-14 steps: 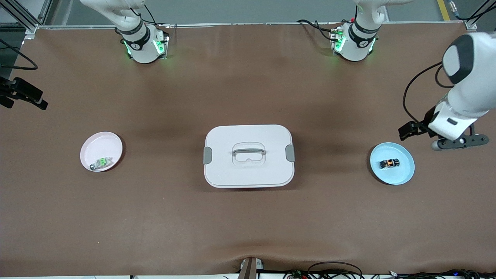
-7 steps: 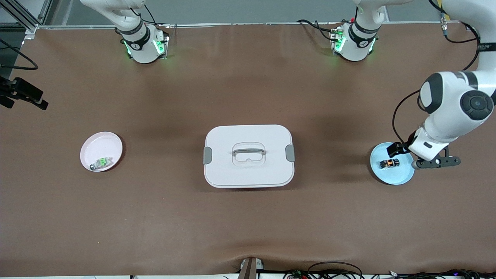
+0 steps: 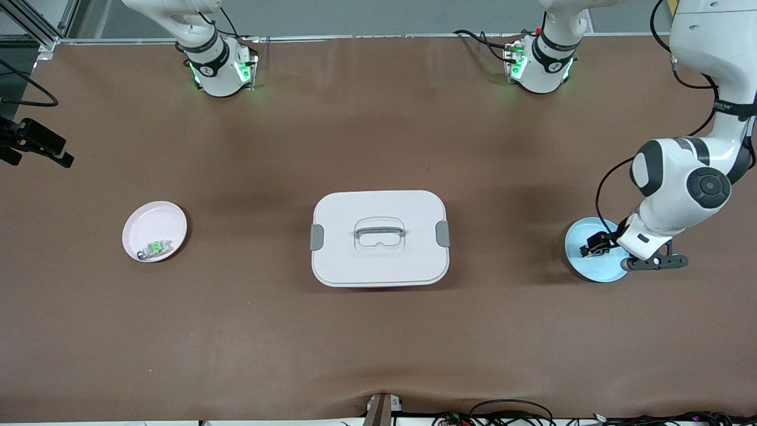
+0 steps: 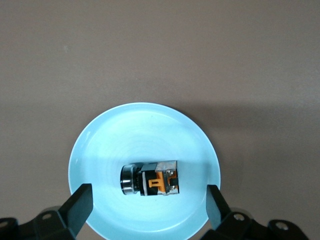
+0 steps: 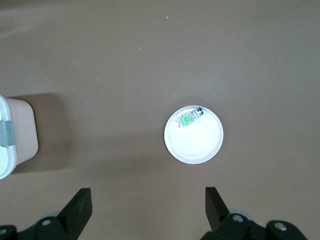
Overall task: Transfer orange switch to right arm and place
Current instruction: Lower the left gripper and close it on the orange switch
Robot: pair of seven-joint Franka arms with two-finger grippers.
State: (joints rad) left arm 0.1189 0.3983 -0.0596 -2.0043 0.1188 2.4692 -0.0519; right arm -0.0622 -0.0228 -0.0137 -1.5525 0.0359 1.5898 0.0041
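Note:
The orange switch (image 4: 150, 181), a small black block with an orange middle, lies on its side in a light blue plate (image 4: 145, 130) toward the left arm's end of the table. My left gripper (image 4: 148, 196) is open and low over the plate, one finger on each side of the switch and not touching it. In the front view the left gripper (image 3: 596, 245) covers most of the switch on the blue plate (image 3: 591, 270). My right gripper (image 5: 147, 197) is open and empty, high over bare table, and waits. The right arm's gripper shows in the front view.
A white lidded box (image 3: 378, 260) with a handle stands in the middle of the table; its corner shows in the right wrist view (image 5: 20, 135). A pink plate (image 3: 151, 219) toward the right arm's end holds a green-and-white component (image 3: 155, 248), also in the right wrist view (image 5: 189, 118).
My left arm has swung in from the table's end and come down over the blue plate, so its open fingers now straddle the switch. Nothing else has moved.

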